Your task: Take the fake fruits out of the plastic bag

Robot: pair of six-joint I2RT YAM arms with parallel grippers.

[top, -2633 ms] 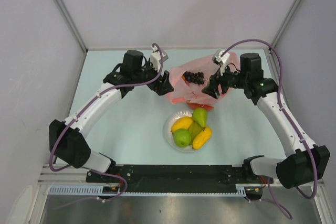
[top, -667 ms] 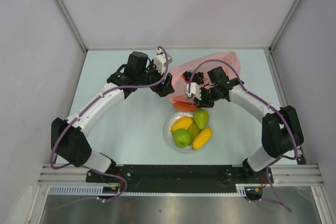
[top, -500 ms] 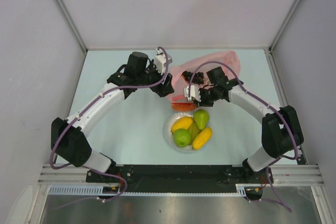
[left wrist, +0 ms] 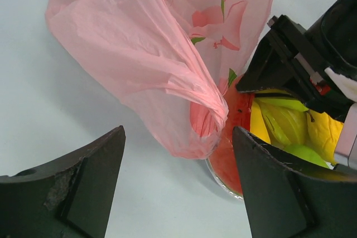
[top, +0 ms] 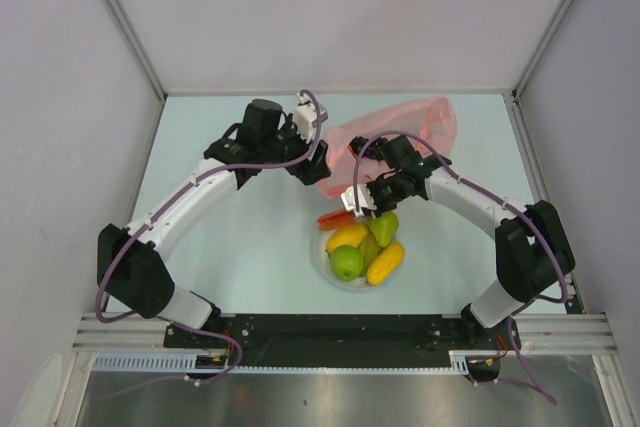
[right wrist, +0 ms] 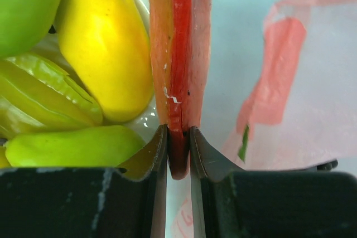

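Right gripper (right wrist: 178, 137) pinches the red watermelon slice (right wrist: 179, 54) over the plate's (top: 318, 259) upper-left rim, centre frame, beside the other fruits (top: 347, 263). Left gripper (left wrist: 178, 154) gapes wide, holding nothing, at the pink bag (left wrist: 139, 43), upper centre.

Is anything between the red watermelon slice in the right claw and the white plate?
Nothing visible. The right claw grips the glossy red watermelon slice right at the round white plate's rim; the yellow lemon-like fruit lies close beside it, the crinkly pink plastic bag on its other side.
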